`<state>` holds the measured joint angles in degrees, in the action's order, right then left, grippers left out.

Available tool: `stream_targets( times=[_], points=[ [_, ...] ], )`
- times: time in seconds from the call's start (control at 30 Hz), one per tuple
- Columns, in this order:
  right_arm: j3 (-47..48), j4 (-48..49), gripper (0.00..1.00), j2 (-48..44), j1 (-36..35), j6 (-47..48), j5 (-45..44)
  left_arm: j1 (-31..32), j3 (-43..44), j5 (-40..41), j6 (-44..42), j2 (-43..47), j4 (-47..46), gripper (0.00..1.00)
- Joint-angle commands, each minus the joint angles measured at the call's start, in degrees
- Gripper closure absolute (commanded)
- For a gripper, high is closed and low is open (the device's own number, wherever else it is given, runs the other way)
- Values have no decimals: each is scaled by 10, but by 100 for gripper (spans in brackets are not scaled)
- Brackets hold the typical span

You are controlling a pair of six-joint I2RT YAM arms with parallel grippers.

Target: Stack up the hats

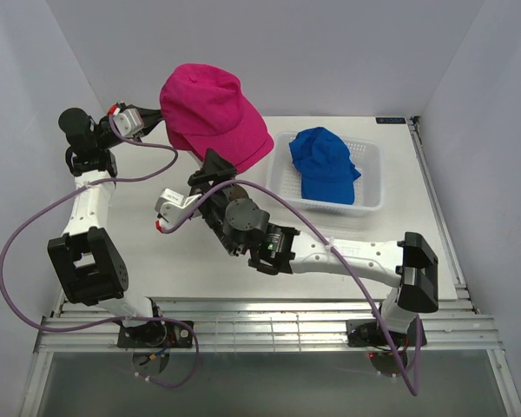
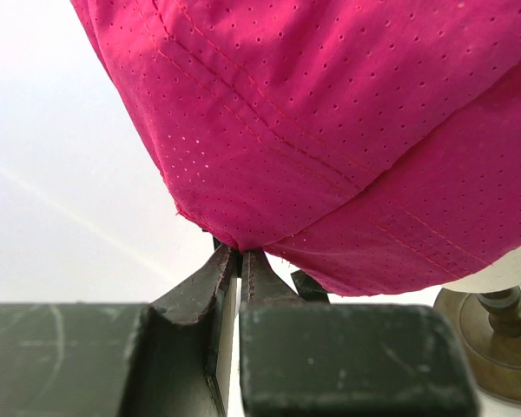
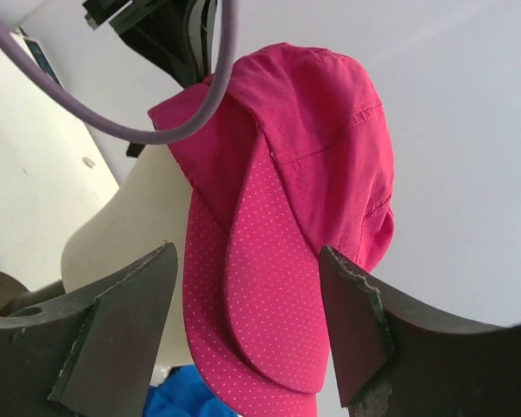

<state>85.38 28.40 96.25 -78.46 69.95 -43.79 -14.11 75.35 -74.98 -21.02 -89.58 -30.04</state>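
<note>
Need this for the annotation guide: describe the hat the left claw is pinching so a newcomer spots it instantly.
Start at the white table; left of the white basket stands a cream mannequin head. The pink cap sits over it, its hem pinched by the left claw. Unlike the blue cap in the basket, it is magenta and off the table.

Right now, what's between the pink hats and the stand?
A cream head. The left wrist view shows it under the pink hats and on top of the stand.
</note>
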Motion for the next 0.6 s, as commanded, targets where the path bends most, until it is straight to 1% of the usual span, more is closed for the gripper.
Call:
stream_targets(
  times=[0.0,0.27,0.57],
  points=[
    [13,79,29,-15,-8,58,-35,1,-2,-3,5,27,-1,100],
    [25,103,34,24,-5,131,-60,1,1,-4,7,27,-1,100],
    [59,67,36,46,14,133,-70,1,0,-6,11,30,-1,100]
  ],
)
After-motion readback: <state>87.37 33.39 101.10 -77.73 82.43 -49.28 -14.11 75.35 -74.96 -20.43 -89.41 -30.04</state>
